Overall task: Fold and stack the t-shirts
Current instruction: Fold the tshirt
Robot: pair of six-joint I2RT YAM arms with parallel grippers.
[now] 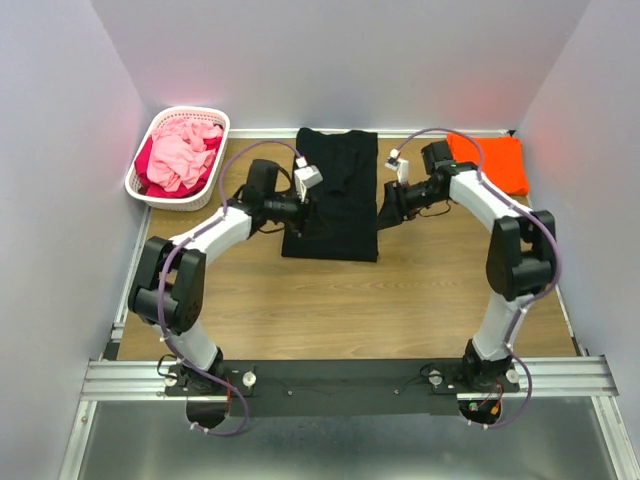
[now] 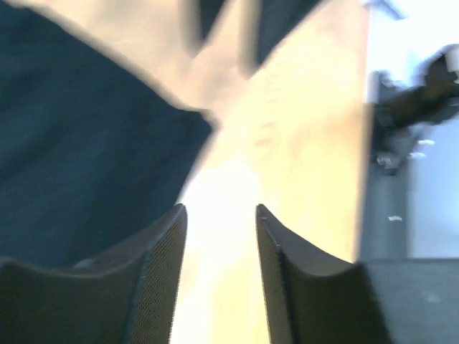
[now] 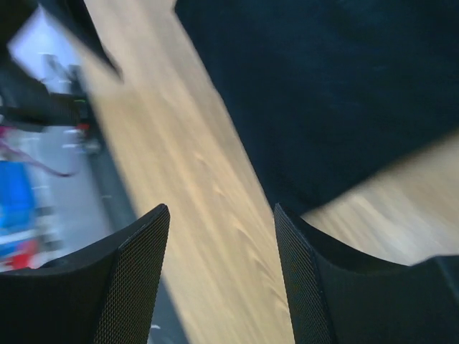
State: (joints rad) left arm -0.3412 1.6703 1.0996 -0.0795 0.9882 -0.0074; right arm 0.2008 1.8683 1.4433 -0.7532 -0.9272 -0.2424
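Observation:
The black t-shirt [image 1: 335,195] lies flat on the wooden table, folded into a long strip running from the back wall forward. My left gripper [image 1: 298,212] is open and empty at the strip's left edge; in the left wrist view [image 2: 221,211] the black cloth [image 2: 79,143] lies left of the fingers. My right gripper [image 1: 385,212] is open and empty at the strip's right edge; its wrist view [image 3: 221,215] shows the cloth [image 3: 337,93] up and right of the fingers. The orange t-shirt [image 1: 490,160] lies folded at the back right corner.
A white lattice basket [image 1: 145,165] holding pink and red clothes [image 1: 182,155] stands at the back left. White walls close the table's back and sides. The black mounting rail [image 1: 340,385] runs along the near edge.

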